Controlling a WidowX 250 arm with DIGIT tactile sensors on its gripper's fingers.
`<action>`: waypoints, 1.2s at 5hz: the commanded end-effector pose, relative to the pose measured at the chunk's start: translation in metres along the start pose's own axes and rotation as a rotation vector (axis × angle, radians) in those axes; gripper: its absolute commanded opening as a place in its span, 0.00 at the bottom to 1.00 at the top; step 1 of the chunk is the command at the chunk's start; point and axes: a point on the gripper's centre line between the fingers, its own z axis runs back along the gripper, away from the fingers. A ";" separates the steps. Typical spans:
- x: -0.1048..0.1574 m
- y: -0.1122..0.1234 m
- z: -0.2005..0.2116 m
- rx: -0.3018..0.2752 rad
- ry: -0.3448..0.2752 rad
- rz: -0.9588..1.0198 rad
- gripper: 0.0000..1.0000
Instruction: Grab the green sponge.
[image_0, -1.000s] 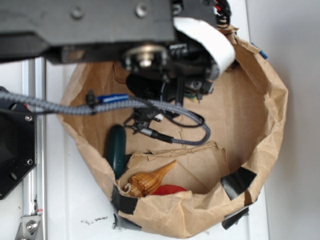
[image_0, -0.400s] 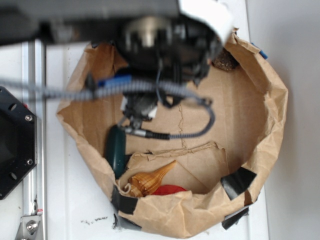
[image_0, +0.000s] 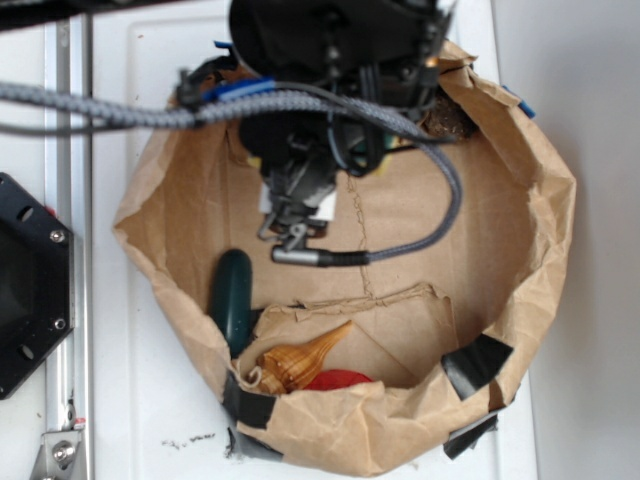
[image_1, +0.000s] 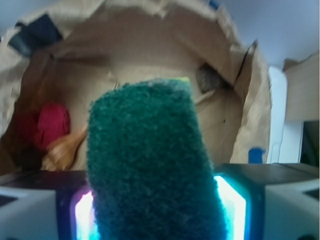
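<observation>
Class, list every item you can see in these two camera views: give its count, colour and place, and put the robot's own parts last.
Paper bag: one, brown, opened wide on the white surface, black tape patches on its rim.
Green sponge: one, dark green top with a yellow edge, held up between the claw's fingers.
Elongated rounded object: one, dark green, bag floor by the near-left wall.
Shell: one, orange-brown, near wall.
Red object: one, beside the shell.
Rough lump: one, dark brown, far rim.
Claw: one, shut on the sponge.
Cable: one, grey braided.
</observation>
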 end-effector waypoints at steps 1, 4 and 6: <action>0.001 -0.010 0.003 0.024 -0.065 -0.047 0.00; -0.006 -0.013 0.001 0.024 -0.067 -0.108 0.00; -0.001 -0.015 0.004 0.007 -0.050 -0.113 0.00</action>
